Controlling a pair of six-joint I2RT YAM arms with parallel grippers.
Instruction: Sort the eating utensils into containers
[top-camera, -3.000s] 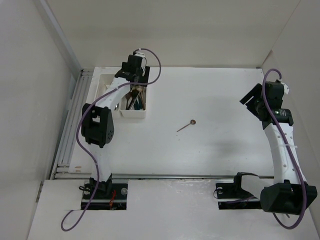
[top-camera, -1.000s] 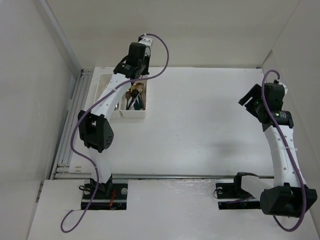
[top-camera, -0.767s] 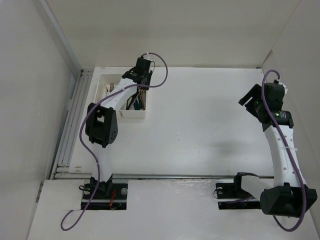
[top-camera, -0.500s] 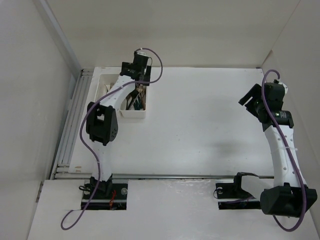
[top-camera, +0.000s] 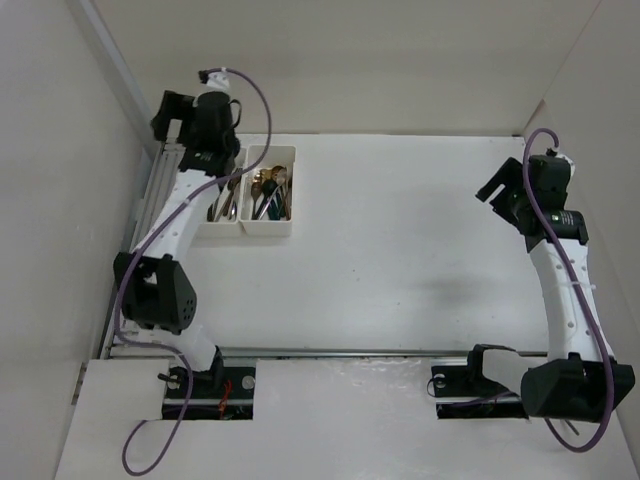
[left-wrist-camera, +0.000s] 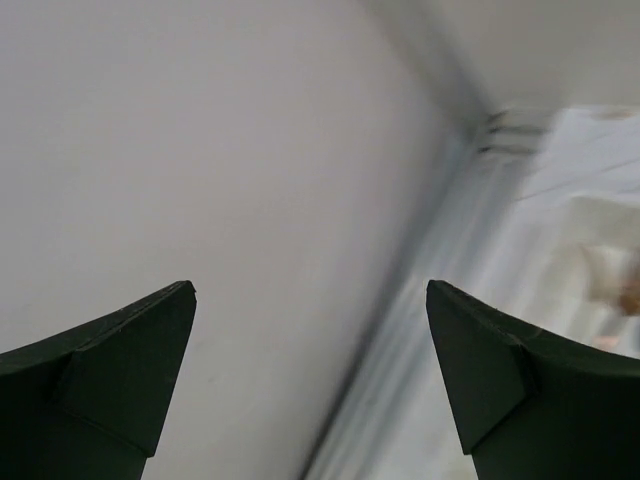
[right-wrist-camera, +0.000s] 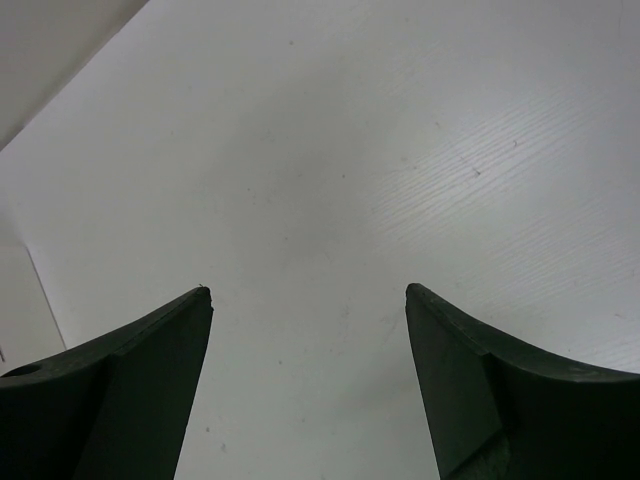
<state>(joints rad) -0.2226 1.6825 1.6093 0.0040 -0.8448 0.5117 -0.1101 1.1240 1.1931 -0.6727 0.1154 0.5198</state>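
Your left gripper (left-wrist-camera: 310, 290): fingers spread wide, pointed at the side wall (left-wrist-camera: 200, 150) past the table's far-left corner. That wrist view is blurred. Your right gripper (right-wrist-camera: 308, 290): fingers likewise spread, hanging over the table (right-wrist-camera: 330, 150) on the right side. The utensils (top-camera: 268, 193) lie in the two joined white trays (top-camera: 268, 230) at far left, more in the right tray than the left. Some in the right tray are plainly spoons.

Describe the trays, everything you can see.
The trays are two white, plastic-looking rectangular bins with low walls, joined side by side at the far left of the table. Both hold utensils, gold and dark, lying roughly lengthwise. The left arm crosses above the left one, hiding part of it.
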